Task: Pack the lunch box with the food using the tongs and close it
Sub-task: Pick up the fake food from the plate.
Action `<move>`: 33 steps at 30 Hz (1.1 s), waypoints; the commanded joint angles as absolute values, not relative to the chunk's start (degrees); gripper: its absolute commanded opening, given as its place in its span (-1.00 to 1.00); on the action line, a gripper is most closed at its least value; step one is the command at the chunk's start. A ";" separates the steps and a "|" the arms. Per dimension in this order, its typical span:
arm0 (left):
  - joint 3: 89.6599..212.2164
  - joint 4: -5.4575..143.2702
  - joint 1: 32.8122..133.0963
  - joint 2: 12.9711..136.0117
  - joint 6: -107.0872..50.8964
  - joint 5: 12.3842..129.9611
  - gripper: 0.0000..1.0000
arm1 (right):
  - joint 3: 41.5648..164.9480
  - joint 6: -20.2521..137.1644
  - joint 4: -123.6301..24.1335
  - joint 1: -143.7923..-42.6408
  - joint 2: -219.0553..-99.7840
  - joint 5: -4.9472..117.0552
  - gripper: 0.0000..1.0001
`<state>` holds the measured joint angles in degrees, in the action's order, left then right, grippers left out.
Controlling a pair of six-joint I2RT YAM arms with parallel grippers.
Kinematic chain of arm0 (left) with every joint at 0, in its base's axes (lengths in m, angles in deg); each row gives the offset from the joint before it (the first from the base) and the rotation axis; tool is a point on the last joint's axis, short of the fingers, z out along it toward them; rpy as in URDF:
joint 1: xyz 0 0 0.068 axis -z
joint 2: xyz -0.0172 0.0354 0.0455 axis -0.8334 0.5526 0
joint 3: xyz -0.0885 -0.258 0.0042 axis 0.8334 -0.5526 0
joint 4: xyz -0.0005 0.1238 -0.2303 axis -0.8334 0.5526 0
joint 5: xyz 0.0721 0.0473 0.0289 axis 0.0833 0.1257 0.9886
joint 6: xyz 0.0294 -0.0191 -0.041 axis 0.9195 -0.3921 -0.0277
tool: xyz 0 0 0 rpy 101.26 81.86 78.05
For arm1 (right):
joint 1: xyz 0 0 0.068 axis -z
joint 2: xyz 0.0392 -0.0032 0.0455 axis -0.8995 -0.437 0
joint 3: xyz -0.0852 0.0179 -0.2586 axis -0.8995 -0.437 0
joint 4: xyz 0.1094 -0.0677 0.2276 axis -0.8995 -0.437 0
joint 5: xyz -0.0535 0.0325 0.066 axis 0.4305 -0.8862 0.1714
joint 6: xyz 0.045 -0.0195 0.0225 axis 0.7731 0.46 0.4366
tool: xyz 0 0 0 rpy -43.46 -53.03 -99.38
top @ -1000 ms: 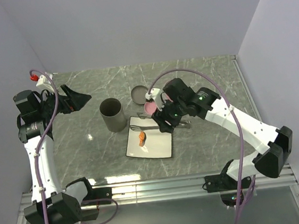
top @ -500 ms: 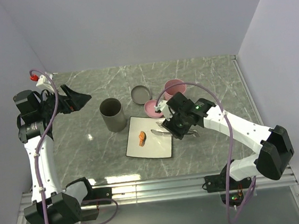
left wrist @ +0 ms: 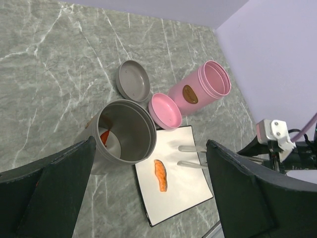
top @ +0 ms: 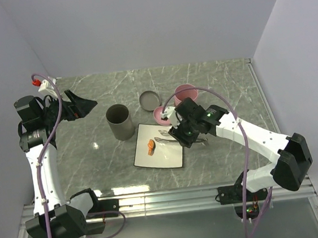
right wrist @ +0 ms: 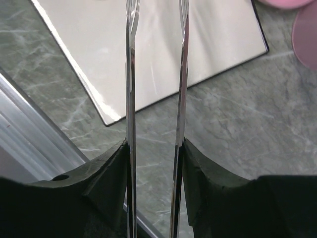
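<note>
- The tongs (top: 164, 136) are slim and silver: two thin, shiny arms that run side by side with a narrow gap between them. Their tips reach in over the right part of the white plate (top: 163, 156).
- The right gripper (top: 182, 134) holds the tongs around their middle. Its wrist view shows one black finger (right wrist: 106, 173) pressed against the outside of each arm, so the jaws are clamped on them, half drawn in.
- The tips of the tongs (left wrist: 189, 148) are apart, and nothing is between them.
- One orange-red piece (top: 150, 147) lies on the left half of the plate. It is long and flat, with paler stripes across it, and it sits a little apart from the tong tips.
- The left gripper (top: 82, 106) hangs high over the far left of the table (top: 94, 154). Its jaws are spread wide and hold nothing.
- There is one grey container (top: 119, 122), which stands upright and uncovered just off the plate's far left corner. From the left wrist view something orange-red shows low inside it (left wrist: 104, 137), but I cannot tell what it is.
- One grey lid (top: 148, 101) lies flat behind the plate.
- One pink lid (top: 161, 116) lies at the plate's far edge.
- One pink container (top: 186, 93) stands upright just behind the pink lid, with a brown label on its wall.
- That makes one plate, one pair of tongs, two containers and two lids.
</note>
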<state>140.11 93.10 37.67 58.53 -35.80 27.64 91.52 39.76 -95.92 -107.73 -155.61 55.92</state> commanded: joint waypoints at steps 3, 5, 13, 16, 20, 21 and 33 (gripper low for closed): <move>140.73 91.49 37.47 57.71 -35.94 26.17 0.99 | 96.87 37.23 -93.71 -112.51 -155.42 54.11 0.01; 140.82 91.58 37.38 57.88 -35.77 26.26 0.99 | 97.40 36.70 -93.97 -115.23 -155.94 53.94 0.00; 140.29 91.05 37.38 57.88 -36.20 26.00 0.99 | 99.51 35.91 -94.51 -120.34 -160.16 54.29 -0.11; 140.64 91.66 37.38 57.80 -35.77 26.26 0.99 | 100.48 36.26 -94.42 -121.13 -161.65 54.29 -0.14; 140.91 91.93 37.47 57.88 -35.50 26.52 0.99 | 100.84 36.44 -94.77 -121.13 -163.59 54.20 -0.19; 140.91 92.02 37.47 57.88 -35.50 26.44 0.99 | 100.75 36.78 -94.86 -121.22 -163.94 54.20 -0.21; 140.29 91.66 37.47 57.88 -35.68 26.61 0.99 | 95.13 37.49 -92.84 -120.87 -164.03 58.15 -0.37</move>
